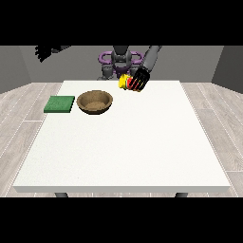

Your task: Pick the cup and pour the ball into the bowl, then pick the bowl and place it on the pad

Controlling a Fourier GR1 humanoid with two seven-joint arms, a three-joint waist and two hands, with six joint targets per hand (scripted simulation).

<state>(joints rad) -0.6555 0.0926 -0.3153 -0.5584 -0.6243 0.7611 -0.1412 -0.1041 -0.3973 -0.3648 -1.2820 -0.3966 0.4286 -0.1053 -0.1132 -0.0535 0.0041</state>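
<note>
Front view: right-side hand (140, 79) curled around tilted yellow cup (124, 82).

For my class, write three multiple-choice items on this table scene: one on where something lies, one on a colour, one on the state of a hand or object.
1. Where does the pad lie relative to the bowl?
A. At the view's left of it
B. At the view's right of it
C. Under it

2. What colour is the pad?
A. Blue
B. Green
C. White

3. What is the hand at the view's right doing?
A. Resting flat on the table
B. Holding the bowl
C. Holding the cup with its fingers curled round it

Answers:
1 A: the pad lies beside the bowl, at the view's left.
2 B: its top is plainly green.
3 C: the hand at the view's right has its fingers round the yellow cup, tipped sideways above the table.
</note>
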